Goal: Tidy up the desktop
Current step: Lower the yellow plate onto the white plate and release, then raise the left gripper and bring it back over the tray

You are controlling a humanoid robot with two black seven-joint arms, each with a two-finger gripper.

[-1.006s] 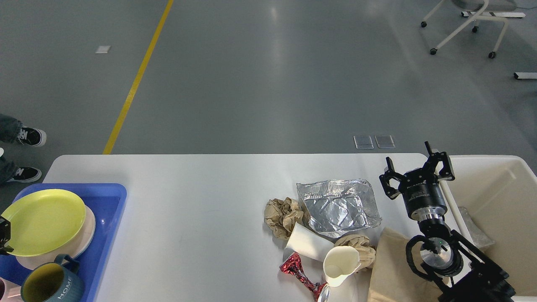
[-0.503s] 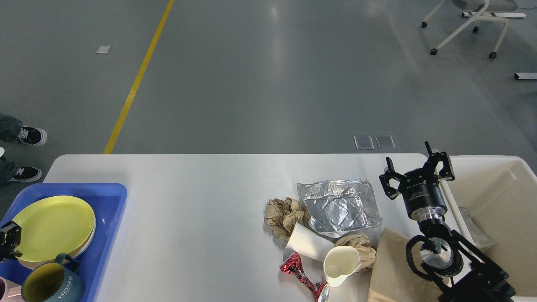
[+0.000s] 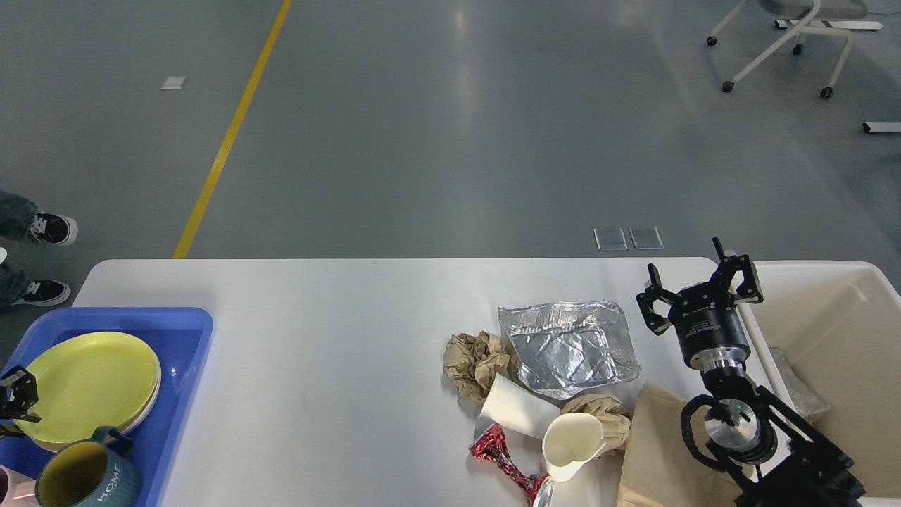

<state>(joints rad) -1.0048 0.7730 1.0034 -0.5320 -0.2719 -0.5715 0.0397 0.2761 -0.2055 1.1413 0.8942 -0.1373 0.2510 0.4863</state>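
Desk [image 3: 338, 317] is filling the lower frame, serving as landmark; blue tray [image 3: 190, 338] is sitting at its left end, gathering crockery: yellow plate [image 3: 88, 384] stacked on a paler one, mug [image 3: 84, 475] at the near corner. Left hand [image 3: 17, 401] is hovering at the plate's left rim; its fingers are spread. Rubbish is lying toward the desk's right end: foil tray [image 3: 566, 345], crumpled brown paper [image 3: 473, 360], paper cup [image 3: 571, 443], red wrapper [image 3: 500, 454], probably awaiting the cream bin [image 3: 845, 282] just beyond that end. Right hand [image 3: 700, 285] is standing spread and empty beside the bin.
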